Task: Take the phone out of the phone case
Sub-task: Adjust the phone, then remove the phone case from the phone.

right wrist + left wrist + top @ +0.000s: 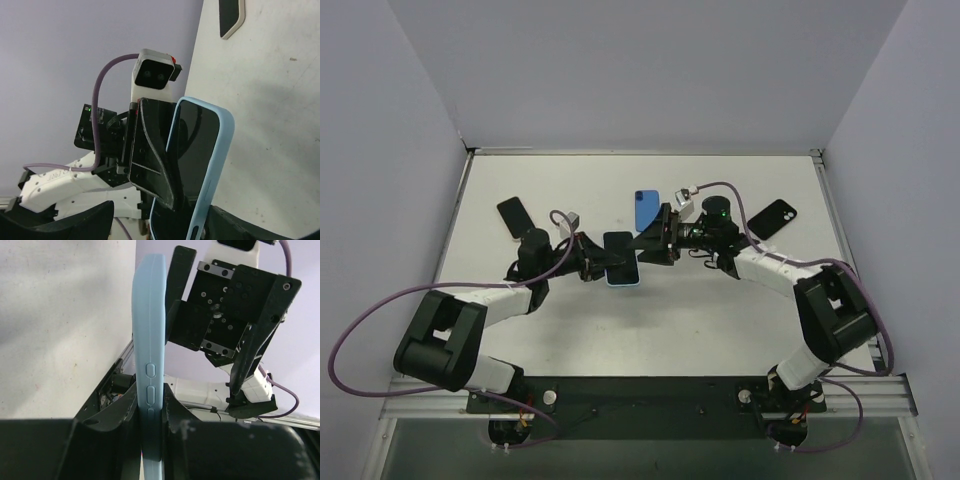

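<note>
A: Phone case first: how do we expect it to handle?

B: Soft and rubbery by the look of it, pale blue, with a lip round the phone. The phone itself should be stiff, glassy and probably slick, and we'd judge the pair light. We would hold the case by its long edges and peel a corner of the lip, or push the phone out from the back.

A: And where is it?

B: Lifted off the table, just on the near side of the bright blue handset. Our left gripper is pinched flat across it, one finger on the screen and one on the back. Our right gripper has its jaws well apart, straddling one end and gripping nothing.

A: Counts?

B: One cased phone in hand, and three more lying flat (phones or bare cases, we cannot tell). Those are the bright blue handset, a black handset well to its left and a second black handset well to its right. Two grippers.
</note>
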You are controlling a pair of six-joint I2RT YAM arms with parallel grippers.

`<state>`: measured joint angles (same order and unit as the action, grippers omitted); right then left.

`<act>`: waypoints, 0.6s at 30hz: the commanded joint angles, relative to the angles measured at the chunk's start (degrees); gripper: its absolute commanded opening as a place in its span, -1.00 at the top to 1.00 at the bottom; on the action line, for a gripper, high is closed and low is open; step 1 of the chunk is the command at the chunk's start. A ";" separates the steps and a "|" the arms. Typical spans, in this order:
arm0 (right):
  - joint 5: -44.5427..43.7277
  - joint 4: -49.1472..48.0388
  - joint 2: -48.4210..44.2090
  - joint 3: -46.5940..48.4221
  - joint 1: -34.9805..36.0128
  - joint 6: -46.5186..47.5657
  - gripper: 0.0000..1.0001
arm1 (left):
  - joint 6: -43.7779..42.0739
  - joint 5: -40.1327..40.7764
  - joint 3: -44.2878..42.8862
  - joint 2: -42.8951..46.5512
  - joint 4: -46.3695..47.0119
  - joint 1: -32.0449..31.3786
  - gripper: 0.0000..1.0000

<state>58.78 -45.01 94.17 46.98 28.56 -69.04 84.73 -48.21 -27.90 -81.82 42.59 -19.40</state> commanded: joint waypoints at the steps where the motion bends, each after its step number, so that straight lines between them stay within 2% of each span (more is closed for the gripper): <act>1: -4.20 17.86 -6.89 3.56 -0.95 15.69 -0.40 | -3.34 2.41 -2.33 3.60 -1.63 1.29 1.00; 4: -6.39 18.21 -8.99 2.07 -0.87 14.20 -0.40 | -1.68 4.60 -1.55 3.77 0.29 2.17 1.00; 8: -8.51 11.46 -11.11 -3.20 0.27 7.09 -0.36 | 4.38 8.74 1.36 3.25 14.24 2.61 1.00; 10: -8.60 5.05 -12.08 -6.19 0.97 2.87 -0.33 | 4.48 8.74 0.75 2.64 14.89 2.44 1.00; 14: -8.51 0.55 -12.08 -6.82 2.99 1.10 -0.28 | 4.04 8.66 -1.01 2.63 14.11 2.44 1.00; 18: -9.30 -7.86 -10.16 -7.96 4.05 -3.81 -0.06 | 4.22 8.83 -1.72 2.54 14.01 2.44 1.00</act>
<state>50.37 -39.79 84.20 39.46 31.66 -67.57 88.12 -40.27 -26.20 -80.09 49.34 -17.08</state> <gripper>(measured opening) 0.587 0.232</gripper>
